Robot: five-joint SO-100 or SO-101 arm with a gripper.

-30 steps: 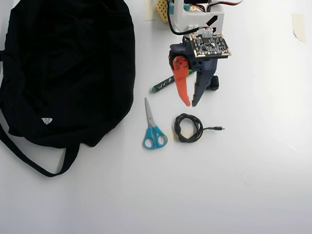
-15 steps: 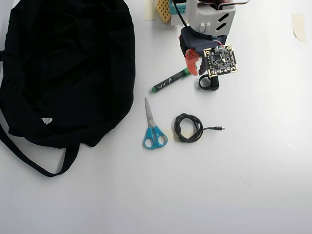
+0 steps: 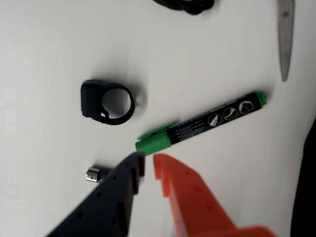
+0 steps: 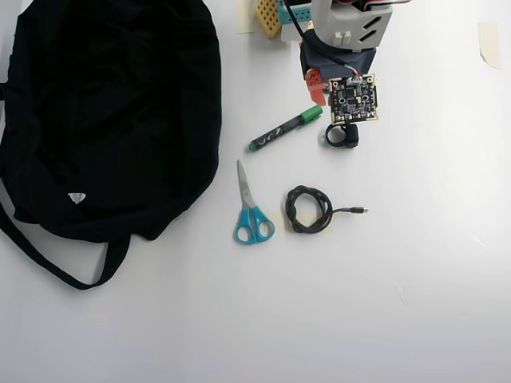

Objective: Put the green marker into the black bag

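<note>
The green marker (image 3: 202, 123) lies flat on the white table, its green cap toward my gripper; in the overhead view (image 4: 284, 129) it lies right of the black bag (image 4: 112, 112). My gripper (image 3: 149, 162) hovers just short of the cap, with one dark finger (image 3: 129, 173) and one orange finger (image 3: 170, 180). The jaws stand a narrow gap apart and hold nothing. In the overhead view the wrist board hides the tips; only the orange finger (image 4: 314, 84) shows. The bag lies open-topped at the left, with a strap and a white label.
A black ring-shaped clip (image 3: 107, 102) (image 4: 343, 134) lies beside the cap. A small metal-ended battery (image 3: 96, 174) lies by the dark finger. Blue-handled scissors (image 4: 251, 211) (image 3: 285, 34) and a coiled black cable (image 4: 310, 209) lie beyond the marker. Tape pieces (image 4: 489, 40) are at the table's far right.
</note>
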